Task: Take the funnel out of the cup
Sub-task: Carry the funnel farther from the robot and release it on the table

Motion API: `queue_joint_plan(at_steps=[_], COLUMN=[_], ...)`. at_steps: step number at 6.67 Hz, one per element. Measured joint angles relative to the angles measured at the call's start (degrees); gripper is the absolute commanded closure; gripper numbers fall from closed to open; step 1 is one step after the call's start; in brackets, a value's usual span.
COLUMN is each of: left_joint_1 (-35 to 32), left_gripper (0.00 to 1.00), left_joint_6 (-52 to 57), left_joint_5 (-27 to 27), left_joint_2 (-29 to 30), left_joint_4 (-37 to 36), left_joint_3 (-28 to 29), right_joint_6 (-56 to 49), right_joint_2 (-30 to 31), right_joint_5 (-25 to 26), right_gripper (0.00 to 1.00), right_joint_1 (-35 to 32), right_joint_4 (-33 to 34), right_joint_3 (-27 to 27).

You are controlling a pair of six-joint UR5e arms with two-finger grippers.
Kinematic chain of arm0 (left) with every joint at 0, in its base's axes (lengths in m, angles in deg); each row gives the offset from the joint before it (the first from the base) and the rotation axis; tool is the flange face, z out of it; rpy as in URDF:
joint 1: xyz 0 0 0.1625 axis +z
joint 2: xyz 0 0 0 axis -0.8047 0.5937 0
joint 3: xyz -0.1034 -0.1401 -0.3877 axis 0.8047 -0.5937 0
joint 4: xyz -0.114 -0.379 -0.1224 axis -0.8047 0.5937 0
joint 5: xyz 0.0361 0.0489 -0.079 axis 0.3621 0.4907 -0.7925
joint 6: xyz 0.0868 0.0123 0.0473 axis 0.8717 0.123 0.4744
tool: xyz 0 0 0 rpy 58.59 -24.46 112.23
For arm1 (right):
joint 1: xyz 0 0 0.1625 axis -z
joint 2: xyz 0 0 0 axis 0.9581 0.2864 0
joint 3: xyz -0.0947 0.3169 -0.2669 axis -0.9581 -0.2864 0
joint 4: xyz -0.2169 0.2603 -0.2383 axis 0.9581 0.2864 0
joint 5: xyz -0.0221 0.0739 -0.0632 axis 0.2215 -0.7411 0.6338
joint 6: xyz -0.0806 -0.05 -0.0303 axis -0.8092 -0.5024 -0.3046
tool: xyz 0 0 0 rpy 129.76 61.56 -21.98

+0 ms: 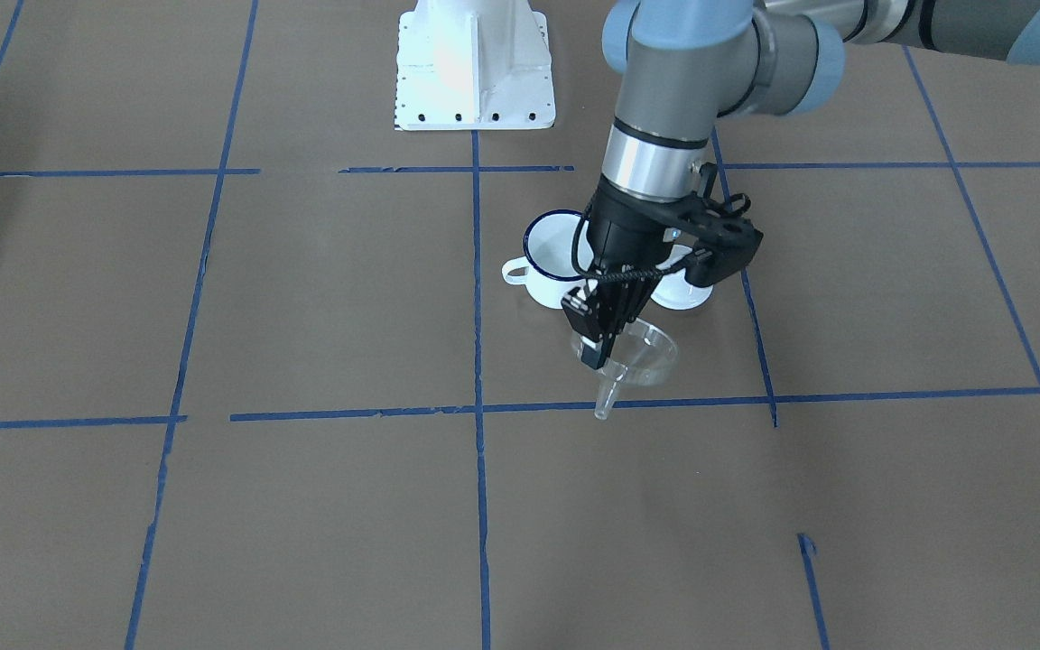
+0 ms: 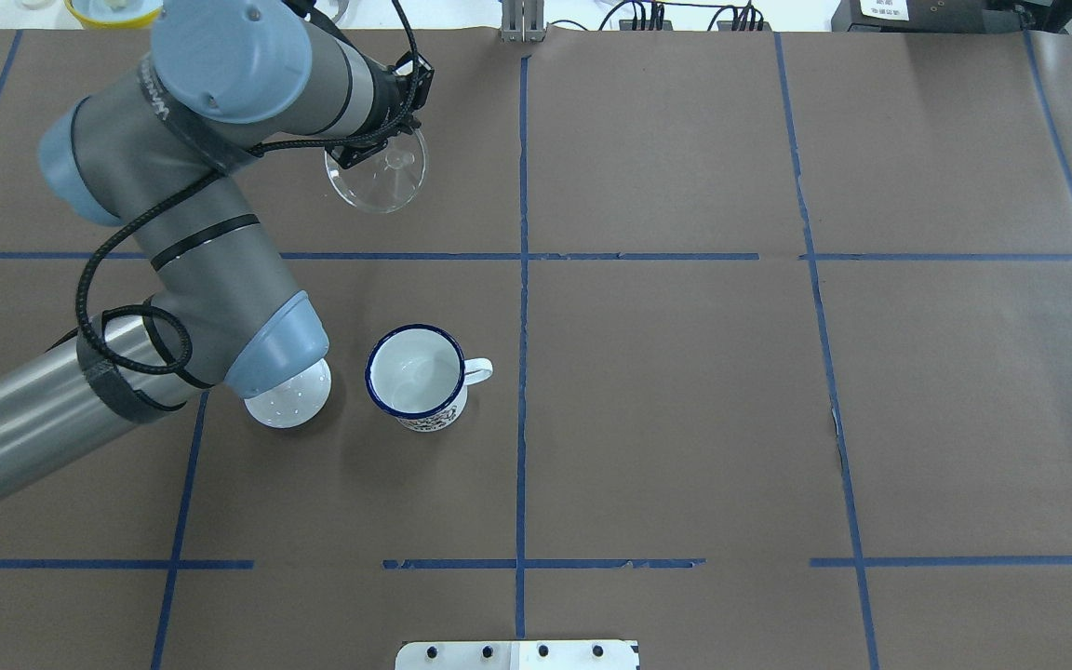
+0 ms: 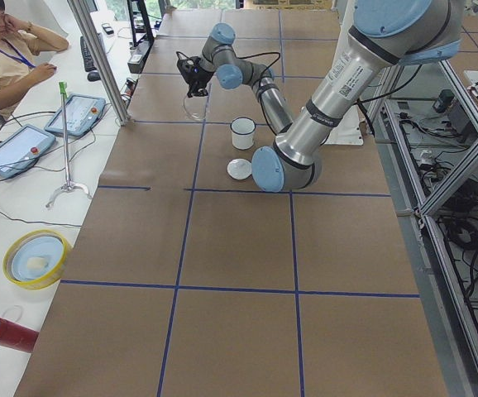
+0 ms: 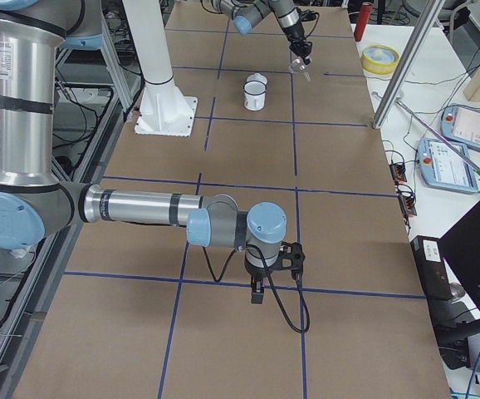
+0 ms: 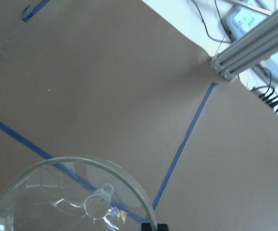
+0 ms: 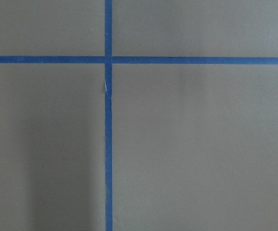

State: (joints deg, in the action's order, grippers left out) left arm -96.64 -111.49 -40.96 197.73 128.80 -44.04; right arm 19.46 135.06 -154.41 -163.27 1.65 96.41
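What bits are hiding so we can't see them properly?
- Lid: in the overhead view, the left arm covers part of it.
- Right gripper: only in the right side view, where it is open.
- Funnel: in the left wrist view, the bottom edge cuts off its rim.
- Cup: in the overhead view, its side pattern is too small to make out.

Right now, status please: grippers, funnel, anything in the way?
Left gripper shut on funnel rim. Right gripper far off, open. Funnel out of cup, held apart from it. Lid beside cup, not in the way.
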Motion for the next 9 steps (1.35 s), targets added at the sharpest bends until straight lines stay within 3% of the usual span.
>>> queue_joint_plan(at_steps=[2, 4, 5, 6, 9], left_joint_1=[-0.2, -0.6, -0.8, -1.0, -1.8], left_gripper=[1.00, 1.00, 0.78, 0.01, 0.00], left_joint_6=[-7.5, -8.8, -8.8, -8.6, -0.1], left_joint_5=[9.1, 12.4, 12.9, 13.0, 11.0], left_joint_2=[-0.3, -0.9, -1.0, -1.1, -2.1], left_joint_4=[16.1, 29.4, 32.2, 33.1, 33.2], left_joint_3=[13.6, 24.6, 27.4, 28.3, 26.3], right_joint_6=[0.0, 0.0, 0.0, 0.0, 0.0], right_joint_2=[0.0, 0.0, 0.0, 0.0, 0.0], right_joint_5=[0.0, 0.0, 0.0, 0.0, 0.0], right_gripper=[0.00, 0.00, 0.00, 0.00, 0.00], right_joint_1=[0.0, 0.0, 0.0, 0.0, 0.0], right_joint_4=[0.0, 0.0, 0.0, 0.0, 0.0], right_joint_3=[0.0, 0.0, 0.0, 0.0, 0.0])
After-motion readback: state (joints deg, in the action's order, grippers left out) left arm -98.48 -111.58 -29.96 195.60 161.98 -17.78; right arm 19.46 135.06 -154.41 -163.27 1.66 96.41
